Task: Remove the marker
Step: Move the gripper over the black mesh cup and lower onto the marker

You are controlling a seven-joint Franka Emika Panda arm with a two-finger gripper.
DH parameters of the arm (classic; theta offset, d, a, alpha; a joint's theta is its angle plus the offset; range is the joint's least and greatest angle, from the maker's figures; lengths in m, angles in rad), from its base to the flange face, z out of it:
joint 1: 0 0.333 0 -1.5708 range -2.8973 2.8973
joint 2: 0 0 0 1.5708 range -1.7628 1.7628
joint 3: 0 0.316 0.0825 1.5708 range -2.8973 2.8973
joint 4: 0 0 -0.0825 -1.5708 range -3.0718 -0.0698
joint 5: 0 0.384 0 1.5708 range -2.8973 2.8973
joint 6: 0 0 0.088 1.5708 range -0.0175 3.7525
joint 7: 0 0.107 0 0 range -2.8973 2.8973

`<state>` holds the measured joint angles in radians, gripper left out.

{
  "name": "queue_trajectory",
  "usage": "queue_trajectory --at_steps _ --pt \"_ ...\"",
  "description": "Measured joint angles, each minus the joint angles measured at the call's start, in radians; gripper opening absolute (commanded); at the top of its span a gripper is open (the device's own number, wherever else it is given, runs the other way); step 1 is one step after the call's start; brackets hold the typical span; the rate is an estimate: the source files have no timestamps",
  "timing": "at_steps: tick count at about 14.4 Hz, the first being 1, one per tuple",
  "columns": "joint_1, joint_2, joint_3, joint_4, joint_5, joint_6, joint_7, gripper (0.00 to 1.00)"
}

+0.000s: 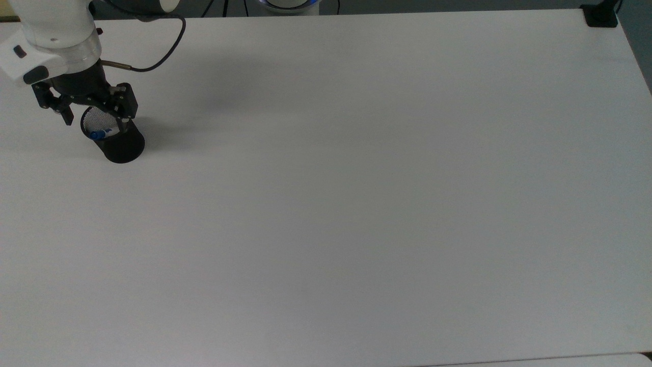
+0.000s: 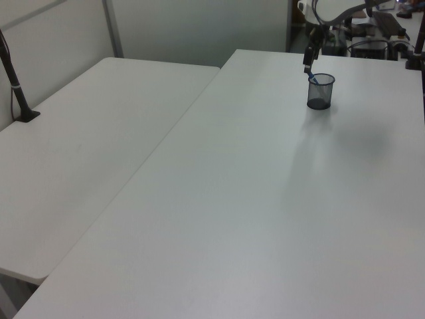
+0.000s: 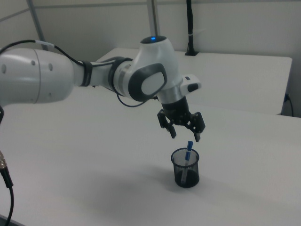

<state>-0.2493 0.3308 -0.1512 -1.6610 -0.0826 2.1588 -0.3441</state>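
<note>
- Black mesh cup [image 2: 320, 92]: stands upright on the white tabletop [image 2: 265, 199], towards the left view's upper right.
- Marker [image 2: 311, 76]: blue cap protrudes above the cup's rim, leaning to the left view's left.
- Gripper [image 2: 308, 58]: dark, just above the marker's cap.
- Second white table [image 2: 86, 146]: adjoins the tabletop on the left view's left; a black post [image 2: 16, 86] stands at its far edge.

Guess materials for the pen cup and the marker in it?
Pen cup: looks like black wire mesh, likely metal, matte; the marker's barrel shows through its wall in the right view. Marker: probably plastic, a smooth white barrel with a blue cap poking above the rim. Neither material is certain from looks alone.
</note>
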Motion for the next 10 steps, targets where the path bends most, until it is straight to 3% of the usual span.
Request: queue_trajectory --at_steps 3,6,8,10 --pt "-0.008 0.034 0.0 0.0 0.0 0.048 0.0 0.43" --pt "-0.008 0.051 0.0 0.0 0.0 0.056 0.0 0.16" --pt "-0.008 0.051 0.001 0.001 0.0 0.057 0.0 0.08" --pt "-0.008 0.051 0.001 0.003 0.0 0.057 0.0 0.06"
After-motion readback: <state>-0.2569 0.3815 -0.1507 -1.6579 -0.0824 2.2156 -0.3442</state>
